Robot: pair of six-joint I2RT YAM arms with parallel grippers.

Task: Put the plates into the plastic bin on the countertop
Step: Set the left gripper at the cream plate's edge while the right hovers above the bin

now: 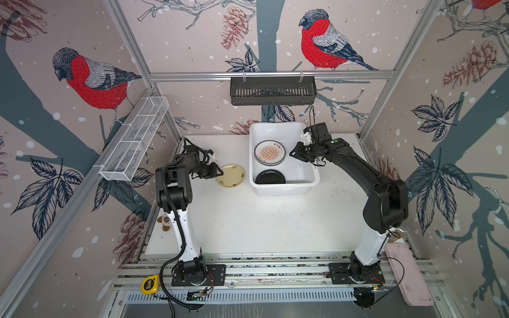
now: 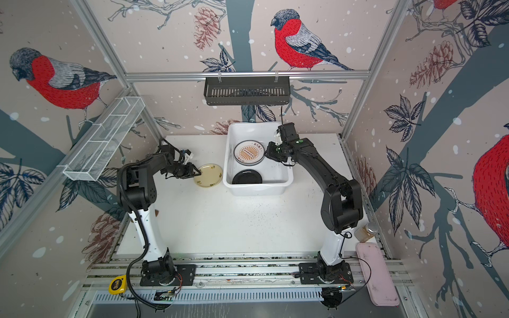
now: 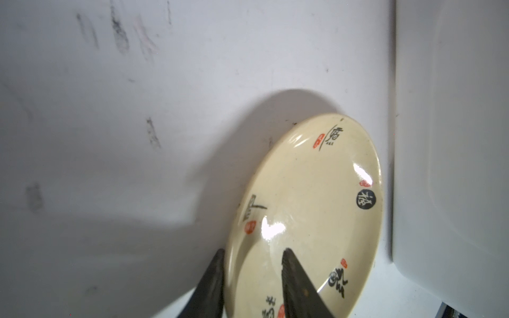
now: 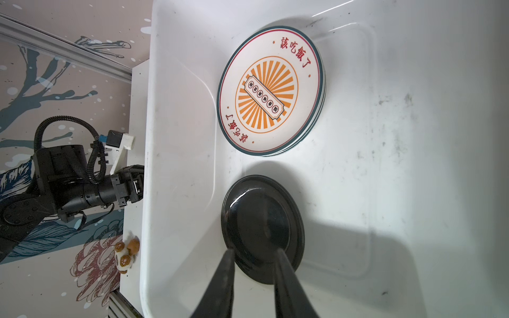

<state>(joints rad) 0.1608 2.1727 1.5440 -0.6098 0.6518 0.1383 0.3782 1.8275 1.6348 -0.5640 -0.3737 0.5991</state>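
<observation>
The left gripper [image 3: 253, 250] has its fingers [image 3: 297, 283] partly apart, straddling the rim of the yellow plate [image 1: 230, 175]; whether they clamp it cannot be told. The plate lies on the tabletop [image 1: 261, 220], just left of the bin [image 1: 285, 188], near the far edge. The right gripper [image 4: 254, 250] has its fingers [image 4: 220, 280] slightly apart and empty above the bin. The bin holds a black plate [image 4: 261, 220] and a sunburst plate [image 4: 271, 90] atop others.
</observation>
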